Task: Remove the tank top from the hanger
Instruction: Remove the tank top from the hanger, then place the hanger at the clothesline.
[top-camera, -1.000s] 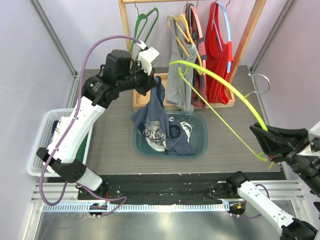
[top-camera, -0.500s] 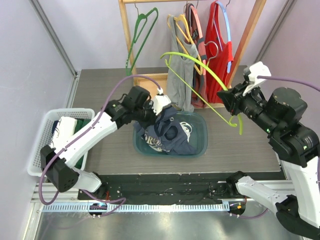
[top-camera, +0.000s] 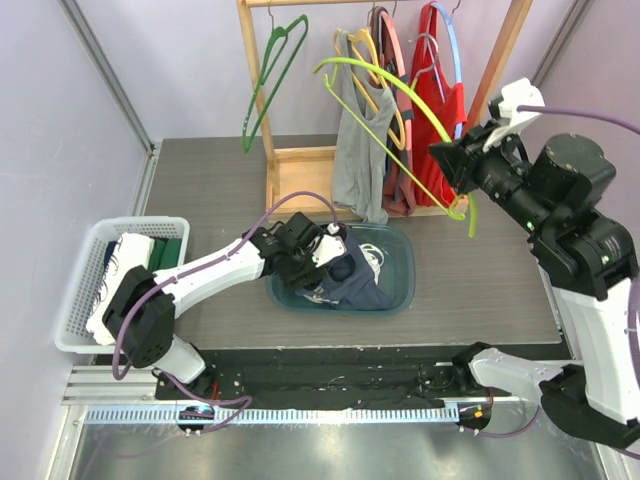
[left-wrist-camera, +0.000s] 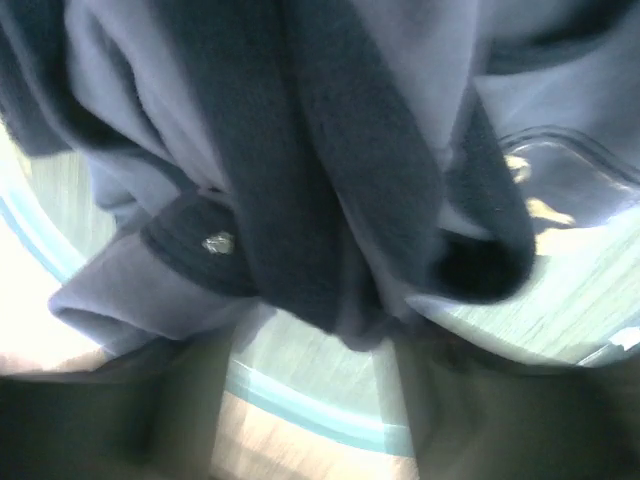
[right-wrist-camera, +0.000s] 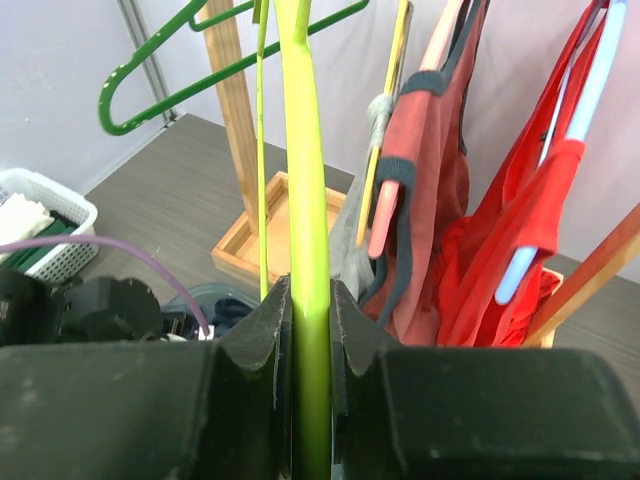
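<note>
While the left hand (top-camera: 330, 255) sits low inside the teal bin (top-camera: 405, 262), the navy tank top (top-camera: 352, 282) lies crumpled directly under and ahead of it, filling the near half of the bin and free of any hanger. From the left wrist camera the dark folds and a ribbed strap crowd the view just beyond the fingertips; the fingers themselves show only as two blurred dark shapes, standing apart with the bin's pale floor and rim visible between them and no cloth caught there. Up and to the far side, the right hand (right-wrist-camera: 310, 330) is raised well above the worktop (top-camera: 210, 200), its fingers pressed together on the stem of a bare lime-green hanger (right-wrist-camera: 305, 150), which rises straight out of the grip and arcs away towards the wooden rack (top-camera: 255, 70). Beyond that hand, on the rack, hang a grey top (top-camera: 355, 150) on a yellow hanger, two red tops (top-camera: 440, 110) and an empty green hanger (top-camera: 275, 70). Well off to the outer side of the left hand, a white basket (top-camera: 90, 290) holds folded clothes.
</note>
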